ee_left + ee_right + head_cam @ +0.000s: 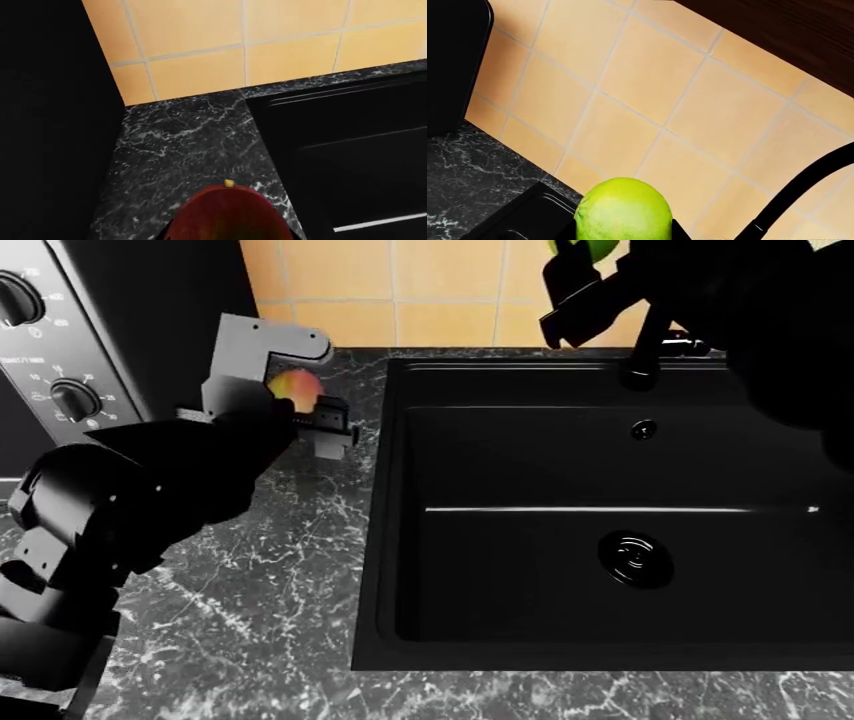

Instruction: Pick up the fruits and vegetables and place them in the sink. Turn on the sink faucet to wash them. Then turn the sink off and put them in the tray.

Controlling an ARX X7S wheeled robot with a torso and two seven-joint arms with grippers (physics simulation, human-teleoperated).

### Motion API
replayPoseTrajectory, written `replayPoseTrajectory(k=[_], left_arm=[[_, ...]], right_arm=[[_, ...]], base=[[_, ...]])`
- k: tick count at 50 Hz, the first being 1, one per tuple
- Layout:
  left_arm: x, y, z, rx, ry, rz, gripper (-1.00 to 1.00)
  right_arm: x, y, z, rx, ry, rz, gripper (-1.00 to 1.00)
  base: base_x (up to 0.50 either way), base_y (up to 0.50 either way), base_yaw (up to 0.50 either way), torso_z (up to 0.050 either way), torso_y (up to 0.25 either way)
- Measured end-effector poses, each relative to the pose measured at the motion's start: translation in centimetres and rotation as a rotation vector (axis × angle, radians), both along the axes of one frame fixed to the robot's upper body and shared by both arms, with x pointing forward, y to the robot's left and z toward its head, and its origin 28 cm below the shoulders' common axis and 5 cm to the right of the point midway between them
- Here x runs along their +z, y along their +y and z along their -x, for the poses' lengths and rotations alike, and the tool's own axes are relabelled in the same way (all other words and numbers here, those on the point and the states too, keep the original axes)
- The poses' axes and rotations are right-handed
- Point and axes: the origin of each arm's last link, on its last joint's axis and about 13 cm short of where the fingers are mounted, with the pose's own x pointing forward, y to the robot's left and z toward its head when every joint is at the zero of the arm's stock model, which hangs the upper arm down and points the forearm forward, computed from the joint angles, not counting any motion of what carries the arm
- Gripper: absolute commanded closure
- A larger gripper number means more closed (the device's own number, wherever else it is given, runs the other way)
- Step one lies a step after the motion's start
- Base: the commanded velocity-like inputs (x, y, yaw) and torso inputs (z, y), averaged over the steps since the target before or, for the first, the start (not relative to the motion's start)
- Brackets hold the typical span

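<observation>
Your left pincer [296, 390] is gripping the apple [296, 387] above the marble bench [254, 570] just left of the sink [387, 490], while your right pincer [577, 275] is holding the lime [622, 210] raised beside the faucet [650, 340].

- wall [400, 290] behind counter: square yellow-orange tiles, pale grout lines
- countertop [254, 580]: black marble with white veining, runs up to the wall
- oven-like appliance [80, 330] at far left on the counter, grey front panel with round black knobs [74, 398]
- dark brown wood cabinet [787, 30] above the tiles
- light even, soft, no hard shadows
</observation>
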Motion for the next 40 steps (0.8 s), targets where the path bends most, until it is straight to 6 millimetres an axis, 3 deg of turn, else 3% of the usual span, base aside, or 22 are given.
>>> replayPoseTrajectory(k=[5,13,27,40], left_arm=[[1.2,-0.1,0.7,-0.013,-0.045,-0.014,1.00],[2.6,-0.5,1.8,-0.044,-0.102,-0.027,1.00],[3.6,-0.9,2.7,-0.070,-0.146,-0.044,1.00],[4.6,-1.4,2.9,-0.087,-0.175,-0.055,1.00]], right_arm=[[-0.3,0.0,-0.1,0.001,0.007,0.001,1.00],[-0.6,0.1,-0.1,0.002,0.018,0.003,1.00],[-1.5,0.0,-0.1,0.010,0.046,-0.001,1.00],[-2.6,-0.7,-0.1,0.013,0.102,-0.026,1.00]], base=[[-0.09,0.01,0.00,0.000,0.000],[-0.49,0.13,0.00,0.000,0.000],[-0.50,0.09,0.00,0.000,0.000],[-0.40,-0.40,0.00,0.000,0.000]])
